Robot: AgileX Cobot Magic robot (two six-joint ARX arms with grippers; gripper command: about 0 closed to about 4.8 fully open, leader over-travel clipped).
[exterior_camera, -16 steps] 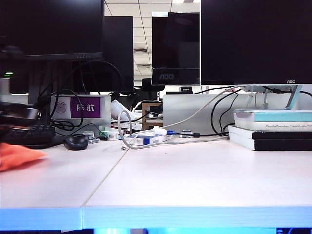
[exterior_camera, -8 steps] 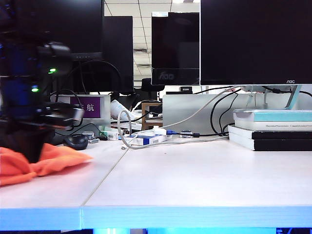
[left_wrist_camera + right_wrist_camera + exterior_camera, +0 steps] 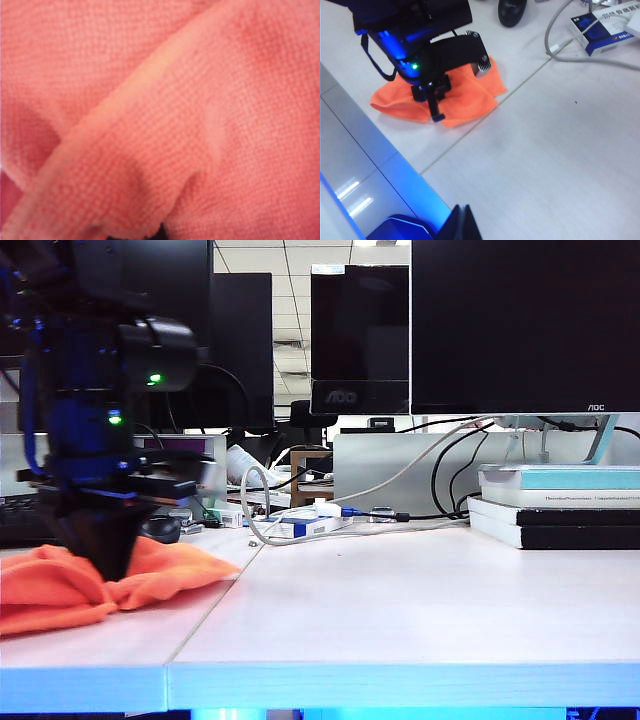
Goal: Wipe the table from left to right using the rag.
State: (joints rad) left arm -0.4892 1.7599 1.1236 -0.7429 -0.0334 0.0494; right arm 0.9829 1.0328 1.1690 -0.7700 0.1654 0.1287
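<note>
The orange-pink rag lies bunched on the left panel of the white table, just left of the seam. My left gripper points down into the middle of the rag and is shut on a fold of it. Rag fills the left wrist view and hides the fingers. The right wrist view shows the left gripper planted on the rag. My right gripper is shut and empty above the table's front edge, well apart from the rag.
A black mouse sits just behind the rag. Cables and a blue-white box lie at the back middle. Books are stacked at the back right, under monitors.
My left arm has swept to the right from the picture's left edge, dragging the rag with it toward the seam. The right gripper's side of the table looks the same.
</note>
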